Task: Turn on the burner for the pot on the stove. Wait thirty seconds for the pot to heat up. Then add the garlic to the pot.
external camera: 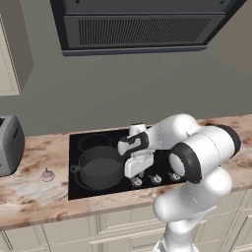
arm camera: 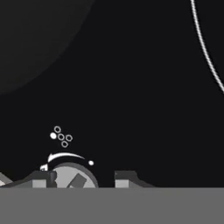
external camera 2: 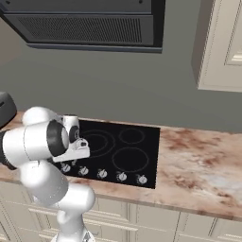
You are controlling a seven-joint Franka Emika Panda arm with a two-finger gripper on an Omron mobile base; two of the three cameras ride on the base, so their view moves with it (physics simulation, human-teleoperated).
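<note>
Arm (external camera: 197, 157) bent low, jaws astride stove (external camera: 88, 142) knob (arm camera: 70, 177).

Stove (external camera: 86, 184) is glossy black glass with thin grey rings; pot (external camera: 101, 168) is dark grey; knobs (external camera 2: 102, 174) are silver; garlic (external camera: 47, 174) is whitish-pink; table (external camera: 29, 194) is mottled beige and rust-brown stone; toaster (external camera: 10, 145) is grey; cabinets (external camera 2: 220, 45) are cream.
</note>
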